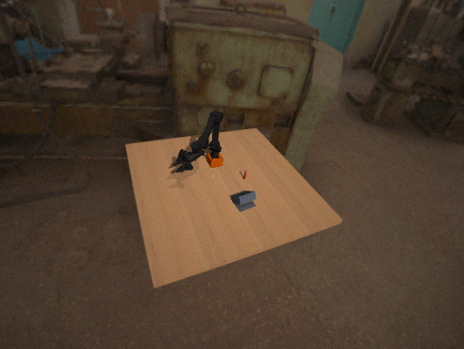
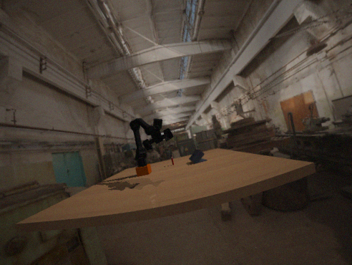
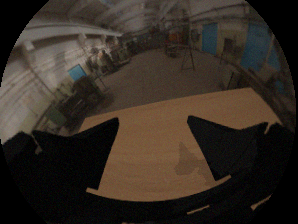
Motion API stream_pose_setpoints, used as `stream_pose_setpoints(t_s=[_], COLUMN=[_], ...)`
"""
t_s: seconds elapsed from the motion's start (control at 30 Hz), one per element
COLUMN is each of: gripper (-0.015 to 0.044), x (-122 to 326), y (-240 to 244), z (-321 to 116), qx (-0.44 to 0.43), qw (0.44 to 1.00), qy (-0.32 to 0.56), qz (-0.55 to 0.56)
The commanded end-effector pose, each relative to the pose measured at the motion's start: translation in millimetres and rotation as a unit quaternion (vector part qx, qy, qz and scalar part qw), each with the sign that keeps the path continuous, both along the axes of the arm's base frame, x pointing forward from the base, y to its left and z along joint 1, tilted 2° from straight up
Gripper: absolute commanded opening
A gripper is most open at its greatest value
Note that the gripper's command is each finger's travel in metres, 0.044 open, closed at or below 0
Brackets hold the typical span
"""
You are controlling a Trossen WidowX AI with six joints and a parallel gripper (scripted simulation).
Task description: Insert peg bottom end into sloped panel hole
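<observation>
A small red peg [image 1: 245, 174] [image 2: 172, 161] stands upright on the table [image 1: 189, 236] [image 2: 229, 179] [image 3: 145, 170]. The blue-grey sloped panel [image 1: 247, 197] [image 2: 196, 156] stands on the table beyond the peg from the arm's base. Its hole cannot be made out in either the top or the exterior view, and the peg's cross-section is too small to tell. My gripper [image 1: 173, 168] [image 3: 154, 120] is wide open and empty, raised above the table off to one side of the base, well away from the peg. The wrist view shows neither peg nor panel between or beyond the fingers.
The orange arm base [image 1: 215, 160] [image 2: 144, 170] sits on the table, with the peg between it and the panel but off to one side. The table's far edge shows beyond the fingertips in the wrist view. The gripper's shadow [image 3: 187, 160] falls on the wood.
</observation>
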State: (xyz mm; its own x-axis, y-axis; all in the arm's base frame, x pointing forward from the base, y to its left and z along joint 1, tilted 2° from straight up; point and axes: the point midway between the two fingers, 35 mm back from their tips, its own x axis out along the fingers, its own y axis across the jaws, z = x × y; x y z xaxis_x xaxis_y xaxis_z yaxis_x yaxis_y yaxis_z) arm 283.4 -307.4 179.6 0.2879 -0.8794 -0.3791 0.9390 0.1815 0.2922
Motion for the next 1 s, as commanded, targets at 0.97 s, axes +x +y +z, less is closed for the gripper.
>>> stream_pose_setpoints(t_s=[0.97], gripper=[0.044], x=[93.2], y=[160.1], z=[-50.6], qx=[0.117], qw=[0.956], qy=[0.1], qz=[0.25])
